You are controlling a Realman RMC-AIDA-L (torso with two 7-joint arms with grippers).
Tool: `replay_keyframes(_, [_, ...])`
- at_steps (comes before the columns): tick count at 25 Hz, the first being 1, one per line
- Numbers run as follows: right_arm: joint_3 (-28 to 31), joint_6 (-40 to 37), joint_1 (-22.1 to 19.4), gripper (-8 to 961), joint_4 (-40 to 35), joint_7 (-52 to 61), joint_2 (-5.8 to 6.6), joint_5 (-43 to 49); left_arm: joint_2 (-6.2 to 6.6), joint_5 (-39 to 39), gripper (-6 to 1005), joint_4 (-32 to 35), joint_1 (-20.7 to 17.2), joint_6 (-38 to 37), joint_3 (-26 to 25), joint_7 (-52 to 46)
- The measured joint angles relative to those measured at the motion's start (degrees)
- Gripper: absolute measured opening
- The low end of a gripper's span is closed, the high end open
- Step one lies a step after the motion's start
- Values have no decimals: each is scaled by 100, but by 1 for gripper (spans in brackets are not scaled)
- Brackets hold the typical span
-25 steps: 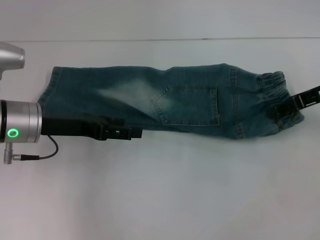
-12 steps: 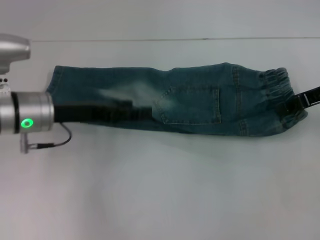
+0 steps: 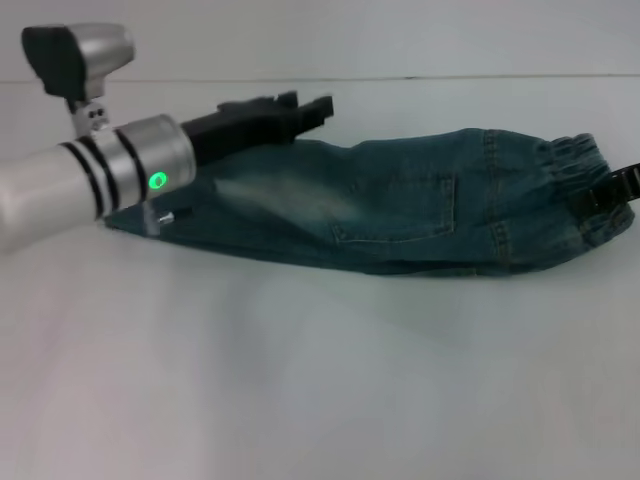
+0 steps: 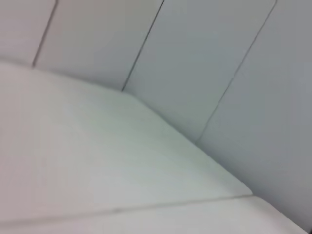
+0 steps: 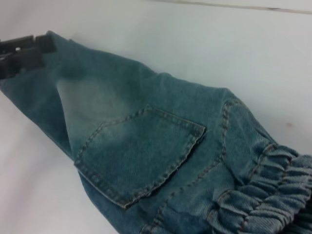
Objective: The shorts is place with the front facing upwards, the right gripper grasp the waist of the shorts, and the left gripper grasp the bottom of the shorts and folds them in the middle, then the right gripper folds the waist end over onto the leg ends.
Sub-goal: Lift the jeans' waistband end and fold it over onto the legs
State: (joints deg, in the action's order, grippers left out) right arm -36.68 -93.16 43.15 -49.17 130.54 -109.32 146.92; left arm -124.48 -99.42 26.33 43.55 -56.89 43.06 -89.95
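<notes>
Denim shorts (image 3: 400, 210) lie folded lengthwise on the white table (image 3: 320, 380). Left gripper (image 3: 300, 108) hangs above the shorts' far edge at the leg end, fingers parted, holding nothing. Right gripper (image 3: 612, 188) pinches the elastic waistband (image 5: 263, 204). Table beyond the shorts' near edge is bare.

You lose the shorts' (image 3: 400, 205) leg end behind the left arm (image 3: 90, 185) at the head view's left; the right gripper (image 3: 612, 190) is cut by the right edge (its fingers unreadable)
</notes>
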Motion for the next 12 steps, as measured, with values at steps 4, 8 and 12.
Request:
replay_keyframes(4, [170,-166,26,104,-5,39,81,2,-6,984,505,-546,142,569,-7,1379])
replay_keyframes(8, [270,-320,69,105,-132,125,109,-80,-13,1846,406,-1016,224,713,-23,3061])
replay_keyframes(12, [279,-538,117,105,-248,171,110,-306,-14,2950,307,-1792,464,823,-62,5515])
